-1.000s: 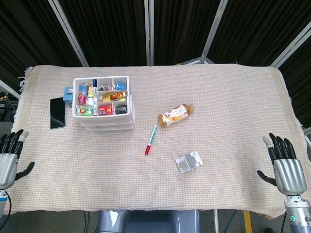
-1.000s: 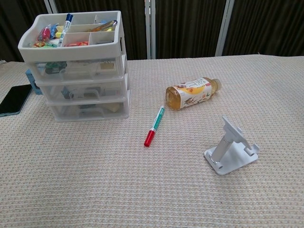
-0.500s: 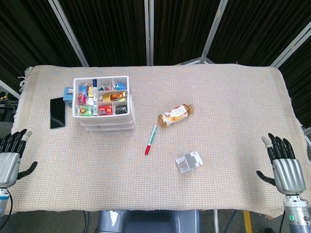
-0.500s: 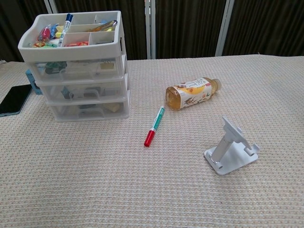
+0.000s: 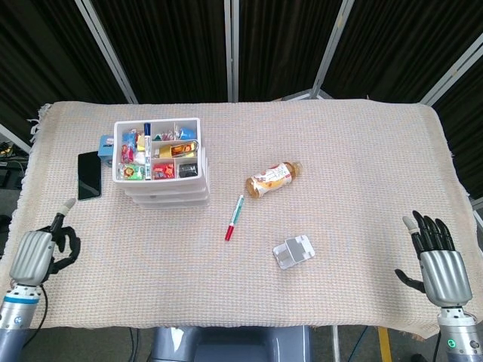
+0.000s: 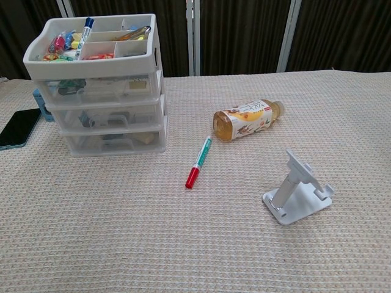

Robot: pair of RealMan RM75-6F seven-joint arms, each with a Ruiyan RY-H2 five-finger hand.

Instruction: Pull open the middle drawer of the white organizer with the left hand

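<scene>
Left hand (image 5: 34, 255) has come up onto the near-left corner of the table (image 5: 339, 151) since half a second ago; before that it hung off the edge with fingers straight and spread. Now it is turned and its fingers look curled in, one finger sticking up, holding nothing. It is well apart from the white organizer (image 5: 160, 162), which sits at the back left of the table. Middle drawer (image 6: 109, 116) is fully pushed in, flush with the drawers above and below, clearest in the chest view. So the reach has only begun and the pull has not started. Next, the hand needs to travel forward and right to the drawer front and hook its lip. Right hand (image 5: 436, 256) is parked at the near-right edge, fingers straight and apart, empty, barely moved. A phone (image 5: 89, 175) lies just left of the organizer, close to the likely approach path. A marker (image 5: 234, 217), bottle (image 5: 273, 179) and white phone stand (image 5: 293, 251) lie to the right, out of the way.
</scene>
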